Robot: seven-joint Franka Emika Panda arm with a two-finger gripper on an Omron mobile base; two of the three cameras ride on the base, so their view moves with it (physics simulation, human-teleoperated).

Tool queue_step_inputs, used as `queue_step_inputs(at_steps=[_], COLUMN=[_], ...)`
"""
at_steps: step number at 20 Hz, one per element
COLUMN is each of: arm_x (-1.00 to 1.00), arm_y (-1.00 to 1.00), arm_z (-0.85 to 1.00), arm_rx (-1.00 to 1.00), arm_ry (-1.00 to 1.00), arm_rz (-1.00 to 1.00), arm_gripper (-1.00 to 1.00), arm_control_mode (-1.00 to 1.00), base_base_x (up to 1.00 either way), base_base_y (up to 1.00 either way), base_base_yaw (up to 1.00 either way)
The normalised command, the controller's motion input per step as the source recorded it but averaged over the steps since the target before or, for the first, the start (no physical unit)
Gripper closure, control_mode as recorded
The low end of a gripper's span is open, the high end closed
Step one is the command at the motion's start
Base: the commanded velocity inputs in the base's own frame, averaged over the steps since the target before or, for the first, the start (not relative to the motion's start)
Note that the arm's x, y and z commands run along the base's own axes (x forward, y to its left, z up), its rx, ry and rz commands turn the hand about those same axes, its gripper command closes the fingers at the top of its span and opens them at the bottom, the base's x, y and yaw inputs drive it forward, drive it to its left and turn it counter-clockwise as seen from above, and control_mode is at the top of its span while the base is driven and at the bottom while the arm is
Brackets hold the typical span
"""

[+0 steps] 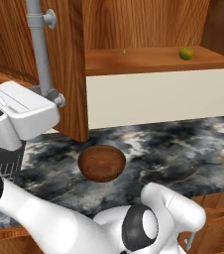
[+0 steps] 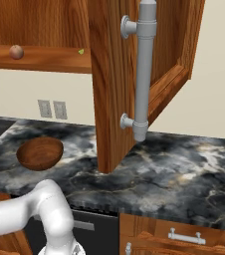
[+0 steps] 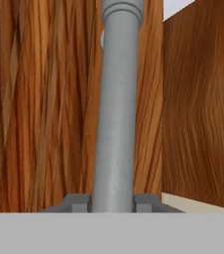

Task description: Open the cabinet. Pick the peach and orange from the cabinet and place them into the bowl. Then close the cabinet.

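Now the claw [image 3: 112, 202] is clamped on the upright grey handle [image 3: 115, 114] of the cabinet [image 1: 69, 69] door, bar's long axis running up and down between its tips.

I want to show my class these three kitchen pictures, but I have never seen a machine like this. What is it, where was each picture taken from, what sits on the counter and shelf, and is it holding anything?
It is a white robot arm on a driving base. Two pictures come from cameras on that base, behind the arm to its left and right. The third looks along the gripper. On the dark marble counter stands a wooden bowl. The cabinet is open; on its shelf lie the orange and the peach. The gripper is shut on the handle, the grey bar of one door; it holds no fruit.
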Motion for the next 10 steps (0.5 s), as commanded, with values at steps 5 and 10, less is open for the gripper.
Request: queue_step_inputs(at_steps=[5,10], arm_x=[-0.04,-0.23], arm_y=[0.00,0.04], arm_z=[-0.04,0.00], arm_rx=[0.00,0.00], arm_ry=[-0.03,-0.11], arm_rz=[0.00,0.00], arm_gripper=[-1.00,-1.00], arm_control_mode=[-1.00,-1.00], base_base_x=[0.00,0.00], base_base_y=[0.00,0.00], base_base_yaw=[0.00,0.00])
